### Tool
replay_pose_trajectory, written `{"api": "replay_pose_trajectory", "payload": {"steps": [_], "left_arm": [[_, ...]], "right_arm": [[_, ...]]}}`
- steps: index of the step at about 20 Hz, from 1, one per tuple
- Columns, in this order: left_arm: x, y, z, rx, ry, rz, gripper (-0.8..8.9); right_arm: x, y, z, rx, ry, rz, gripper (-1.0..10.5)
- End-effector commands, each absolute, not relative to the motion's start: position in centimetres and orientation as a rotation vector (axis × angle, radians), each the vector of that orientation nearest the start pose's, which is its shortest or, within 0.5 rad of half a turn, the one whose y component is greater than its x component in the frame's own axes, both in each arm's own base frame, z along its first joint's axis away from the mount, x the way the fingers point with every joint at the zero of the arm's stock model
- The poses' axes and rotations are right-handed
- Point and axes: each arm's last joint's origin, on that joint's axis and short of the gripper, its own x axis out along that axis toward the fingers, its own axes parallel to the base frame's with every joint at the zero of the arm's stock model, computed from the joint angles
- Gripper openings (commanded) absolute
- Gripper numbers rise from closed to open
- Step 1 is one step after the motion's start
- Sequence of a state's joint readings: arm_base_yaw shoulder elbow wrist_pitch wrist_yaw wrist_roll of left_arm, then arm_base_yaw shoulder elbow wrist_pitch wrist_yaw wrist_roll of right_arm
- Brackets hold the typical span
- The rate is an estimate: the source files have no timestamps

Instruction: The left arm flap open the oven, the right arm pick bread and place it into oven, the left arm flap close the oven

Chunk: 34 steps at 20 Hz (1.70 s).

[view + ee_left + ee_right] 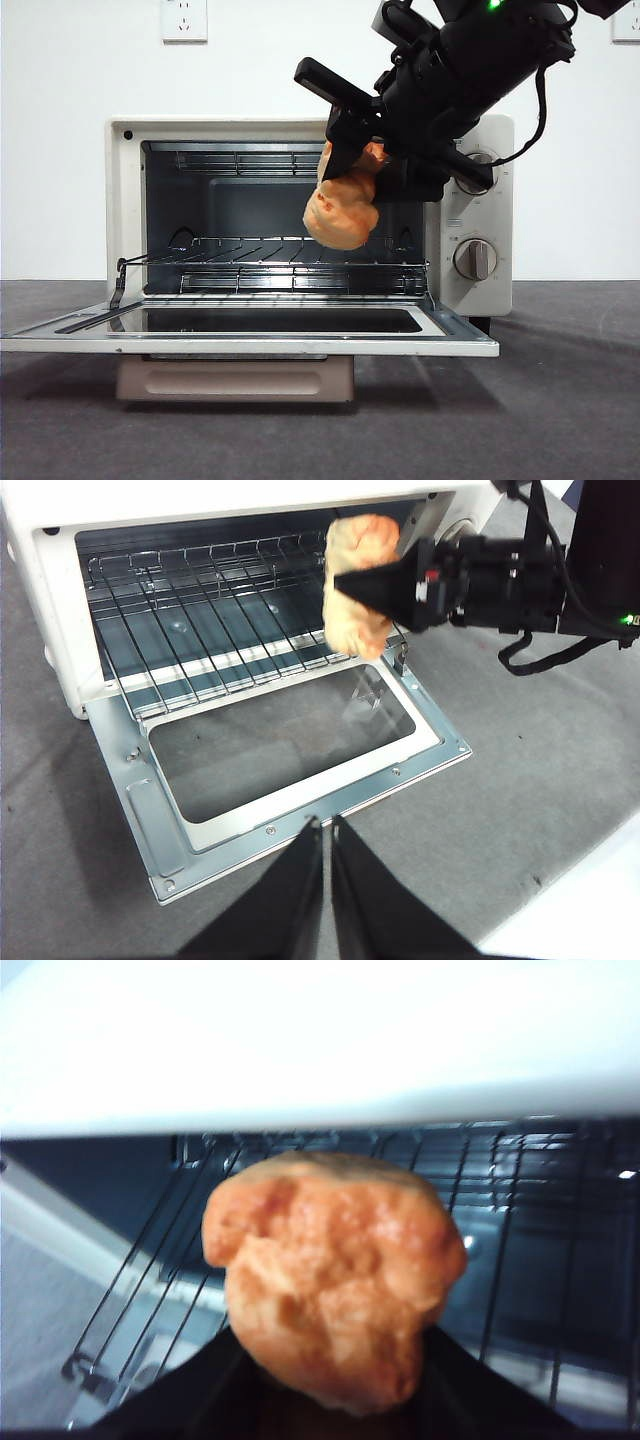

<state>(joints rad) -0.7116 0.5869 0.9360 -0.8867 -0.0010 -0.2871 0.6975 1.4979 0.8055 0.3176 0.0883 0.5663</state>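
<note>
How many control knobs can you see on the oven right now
2, both on the oven's right-hand panel in the front view: the lower knob in plain sight, the upper knob above it, partly hidden behind the right gripper holding the bread.

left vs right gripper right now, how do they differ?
Load: the right gripper is shut on the bread; the left gripper holds nothing, jaws together.
Position: the right gripper is at the open mouth of the oven, carrying the bread above the wire rack; the left gripper is back from the oven, outside the lowered door.
Shared: both have black jaws and point toward the oven.
</note>
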Motion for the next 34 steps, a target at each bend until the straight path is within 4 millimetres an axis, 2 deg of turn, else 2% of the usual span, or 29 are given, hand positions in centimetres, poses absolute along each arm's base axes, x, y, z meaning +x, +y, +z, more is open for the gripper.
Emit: {"api": "replay_pose_trajectory", "payload": {"steps": [1, 5, 11, 16, 18, 21, 23, 34], "left_arm": [[6.9, -6.0, 34.8, -0.078, 0.576, -0.626, 0.16], [6.9, -6.0, 34.8, -0.078, 0.576, -0.626, 0.16], [6.9, -6.0, 34.7, -0.075, 0.582, -0.624, 0.16], [6.8, -6.0, 34.6, -0.062, 0.593, -0.624, 0.16], [6.8, -6.0, 34.6, -0.055, 0.590, -0.626, 0.16], [6.8, -6.0, 34.6, -0.051, 0.589, -0.628, 0.16], [6.8, -6.0, 34.6, -0.048, 0.588, -0.628, 0.16], [6.8, -5.9, 34.5, -0.046, 0.596, -0.626, 0.16]], "right_arm": [[25.0, 20.6, 22.8, 0.422, 0.461, 0.469, 1.6], [25.1, 20.5, 22.7, 0.423, 0.452, 0.454, 1.6], [25.6, 20.9, 21.3, 0.404, 0.491, 0.439, 1.6], [25.9, 20.7, 21.4, 0.407, 0.457, 0.388, 1.6], [26.0, 20.6, 21.4, 0.411, 0.453, 0.391, 2.1], [26.1, 20.6, 21.5, 0.415, 0.447, 0.396, 3.7], [26.1, 20.6, 21.4, 0.415, 0.448, 0.397, 4.3], [25.5, 20.8, 21.6, 0.426, 0.515, 0.479, 4.4]]}}
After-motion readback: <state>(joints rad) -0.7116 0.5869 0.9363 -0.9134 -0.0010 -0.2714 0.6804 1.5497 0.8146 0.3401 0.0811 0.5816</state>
